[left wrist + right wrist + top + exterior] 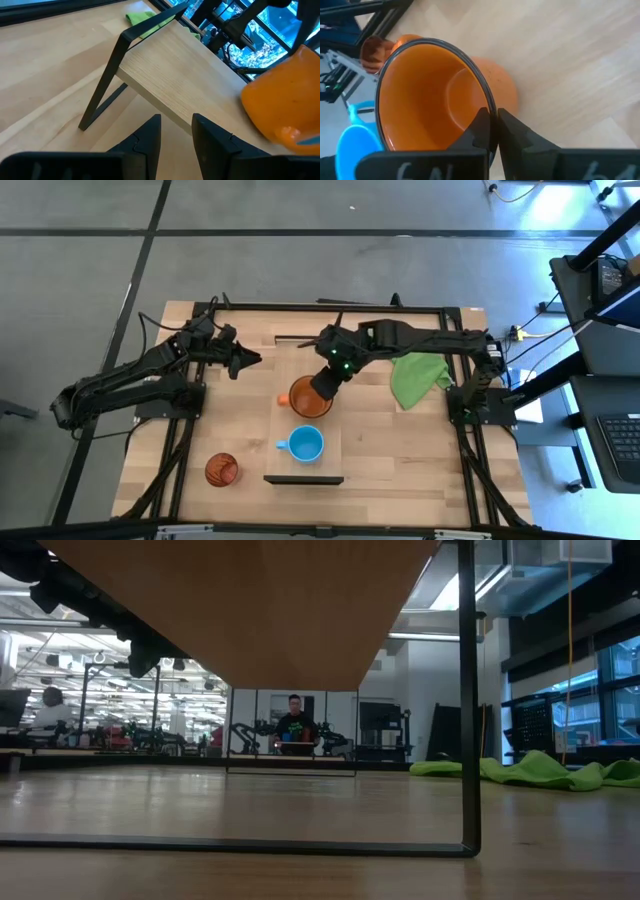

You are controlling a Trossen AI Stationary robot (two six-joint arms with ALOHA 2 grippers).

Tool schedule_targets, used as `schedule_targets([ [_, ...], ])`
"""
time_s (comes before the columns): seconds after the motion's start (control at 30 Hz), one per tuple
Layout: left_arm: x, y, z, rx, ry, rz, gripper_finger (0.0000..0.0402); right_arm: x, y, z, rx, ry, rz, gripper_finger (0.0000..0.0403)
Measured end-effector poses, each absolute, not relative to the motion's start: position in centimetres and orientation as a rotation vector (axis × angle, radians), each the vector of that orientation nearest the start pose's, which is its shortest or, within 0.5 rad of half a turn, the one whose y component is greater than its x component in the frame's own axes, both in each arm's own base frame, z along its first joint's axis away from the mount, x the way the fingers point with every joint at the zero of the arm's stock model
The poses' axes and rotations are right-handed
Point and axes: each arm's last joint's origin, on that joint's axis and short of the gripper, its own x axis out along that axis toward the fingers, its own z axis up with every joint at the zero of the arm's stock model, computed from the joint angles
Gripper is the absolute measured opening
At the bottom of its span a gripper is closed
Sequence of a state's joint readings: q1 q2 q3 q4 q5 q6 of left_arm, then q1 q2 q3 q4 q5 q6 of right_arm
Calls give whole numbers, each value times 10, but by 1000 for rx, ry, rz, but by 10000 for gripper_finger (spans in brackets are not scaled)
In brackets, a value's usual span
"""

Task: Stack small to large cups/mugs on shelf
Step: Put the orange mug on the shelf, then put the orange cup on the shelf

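On the wooden table (400, 450), the right claw (492, 125) pinches the orange mug (309, 397) by its rim on the shelf (325, 465), beside the blue mug (305, 444), likely for stacking; the left claw (175, 135), narrowly parted, waits beside the shelf.

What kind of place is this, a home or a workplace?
Probably a robotics lab or workshop: a bare grey floor with cables around the table, more robot rigs in the open hall behind, and a person standing there.
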State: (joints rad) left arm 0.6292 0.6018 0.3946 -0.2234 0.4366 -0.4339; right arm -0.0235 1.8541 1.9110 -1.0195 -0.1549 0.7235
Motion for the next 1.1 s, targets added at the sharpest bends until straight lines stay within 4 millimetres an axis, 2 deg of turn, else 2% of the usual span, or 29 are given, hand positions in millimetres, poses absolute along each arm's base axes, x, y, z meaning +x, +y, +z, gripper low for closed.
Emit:
schedule_targets([
  [0.3, 120, 72, 222, -628, 330, 266, 104, 394, -5, 352, 754, 935, -227, 42],
  [0.8, 120, 72, 222, -628, 331, 260, 104, 391, -4, 363, 741, 888, -169, 95],
  [1.1, 120, 71, 221, -618, 347, 219, 104, 376, -20, 405, 626, 741, -213, 113],
])
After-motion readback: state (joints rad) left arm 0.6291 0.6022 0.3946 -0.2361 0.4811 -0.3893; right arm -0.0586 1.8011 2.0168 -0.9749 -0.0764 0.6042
